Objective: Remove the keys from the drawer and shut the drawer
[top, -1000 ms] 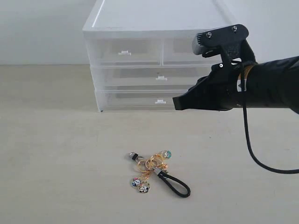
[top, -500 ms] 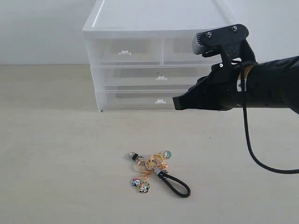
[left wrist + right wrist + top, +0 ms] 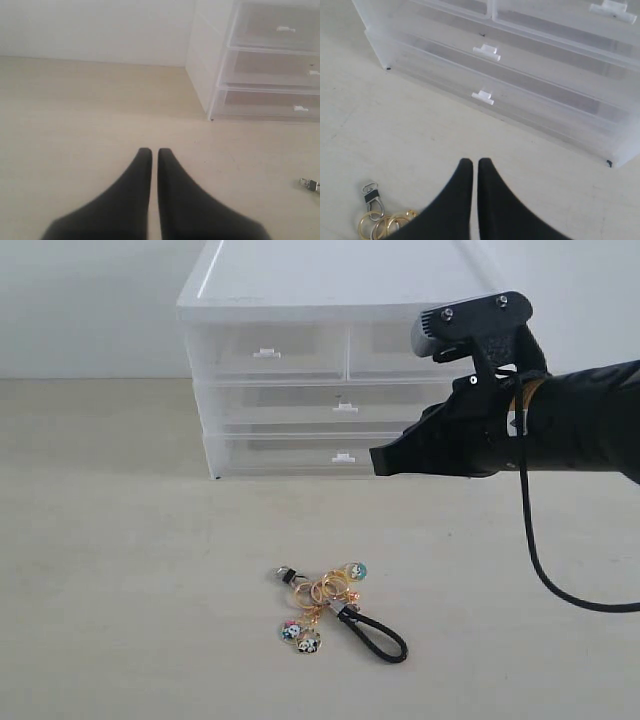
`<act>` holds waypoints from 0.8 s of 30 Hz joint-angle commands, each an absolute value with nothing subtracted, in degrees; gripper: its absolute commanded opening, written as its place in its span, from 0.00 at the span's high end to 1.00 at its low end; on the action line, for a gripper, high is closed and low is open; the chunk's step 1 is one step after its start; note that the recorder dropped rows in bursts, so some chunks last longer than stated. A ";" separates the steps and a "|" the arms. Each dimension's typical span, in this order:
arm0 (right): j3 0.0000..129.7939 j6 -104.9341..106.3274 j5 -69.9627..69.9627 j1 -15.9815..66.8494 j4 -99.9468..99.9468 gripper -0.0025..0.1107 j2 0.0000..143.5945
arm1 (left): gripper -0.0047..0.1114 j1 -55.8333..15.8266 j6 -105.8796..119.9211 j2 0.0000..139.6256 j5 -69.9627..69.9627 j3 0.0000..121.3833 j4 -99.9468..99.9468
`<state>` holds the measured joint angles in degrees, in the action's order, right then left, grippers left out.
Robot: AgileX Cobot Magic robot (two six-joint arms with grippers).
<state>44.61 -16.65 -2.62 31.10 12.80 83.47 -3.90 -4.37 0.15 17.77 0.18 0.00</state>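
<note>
The keys (image 3: 330,605) lie on the table in front of the chest, gold rings with panda charms and a black cord loop; part of the keys (image 3: 382,220) shows in the right wrist view, and their clasp (image 3: 310,184) in the left wrist view. The left half-width drawer (image 3: 265,351) at the chest's top is pushed in flush, its tab handle showing. My right gripper (image 3: 376,462) hovers shut and empty above the table, right of the keys, in front of the chest. My left gripper (image 3: 151,151) is shut, empty, over bare table left of the chest.
The translucent white chest (image 3: 330,300) stands at the back with a matching right half-width drawer (image 3: 615,12) and two full-width drawers (image 3: 340,405), all pushed in. A black cable (image 3: 530,540) hangs from the right arm. A white wall runs behind.
</note>
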 commanded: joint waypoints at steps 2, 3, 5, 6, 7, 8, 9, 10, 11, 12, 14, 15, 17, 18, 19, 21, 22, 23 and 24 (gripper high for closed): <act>44.47 -16.67 -2.30 30.89 12.56 0.98 82.87 | 0.92 -3.88 -3.98 0.00 18.07 0.00 0.00; 44.47 -16.67 -2.30 30.89 12.56 0.98 82.87 | 0.92 -3.88 -3.98 0.00 18.07 0.00 0.00; 44.47 -16.67 -2.30 30.89 12.56 0.98 82.87 | 0.92 -3.88 -3.98 0.00 18.07 0.00 0.00; 44.47 -16.67 -2.30 30.89 12.56 0.98 82.87 | 0.92 -3.88 -3.98 0.00 18.07 0.00 0.00; 44.47 -16.67 -2.30 30.89 12.56 0.98 82.87 | 0.92 -3.88 -3.98 0.00 18.07 0.00 0.00; 44.47 -16.67 -2.30 30.89 12.56 0.98 82.87 | 0.92 -3.88 -3.98 0.00 18.07 0.00 0.00; 44.47 -16.57 -2.30 30.89 12.55 0.98 82.87 | 0.92 -3.88 -3.98 0.00 18.07 0.00 0.00; 44.47 -16.57 -2.30 30.89 12.55 0.98 82.87 | 0.92 -3.88 -3.98 0.00 18.07 0.00 0.00; 44.47 -16.57 -2.30 30.89 12.55 0.98 82.87 | 0.92 -3.88 -3.98 0.00 18.07 0.00 0.00; 44.47 -16.57 -2.30 30.89 12.55 0.98 82.87 | 0.92 -3.88 -3.98 0.00 18.07 0.00 0.00; 44.47 -16.57 -2.30 30.89 12.55 0.98 82.87 | 0.92 -3.88 -3.98 0.00 18.07 0.00 0.00; 44.47 -16.57 -2.30 30.89 12.55 0.98 82.87 | 0.92 -3.88 -3.98 0.00 18.07 0.00 0.00; 44.47 -15.31 -2.45 30.89 13.22 0.98 82.74 | 0.92 -3.88 -3.98 0.00 18.07 0.00 0.00; 44.47 -11.41 -3.25 30.53 14.77 0.98 81.59 | 0.92 -3.88 -3.98 0.00 18.07 0.00 0.00; 44.47 -12.27 -4.35 30.53 13.68 0.98 80.36 | 0.92 -3.88 -3.98 0.00 18.07 0.00 0.00; 44.47 -13.10 -8.15 30.53 10.97 0.98 75.87 | 0.92 -3.88 -3.98 0.00 18.07 0.00 0.00; 44.47 -12.26 -9.63 30.32 11.15 0.98 74.13 | 0.92 -3.88 -3.98 0.00 18.07 0.00 0.00; 44.18 -11.94 -10.98 30.20 11.15 0.98 71.71 | 0.92 -3.88 -3.98 0.00 18.07 0.00 0.00; 43.41 -11.94 -10.84 30.20 11.28 0.98 68.97 | 0.92 -3.88 -3.98 0.00 18.07 0.00 0.00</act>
<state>44.49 -12.91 -8.66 30.76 11.40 74.68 -3.90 -4.37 0.15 18.00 0.18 0.00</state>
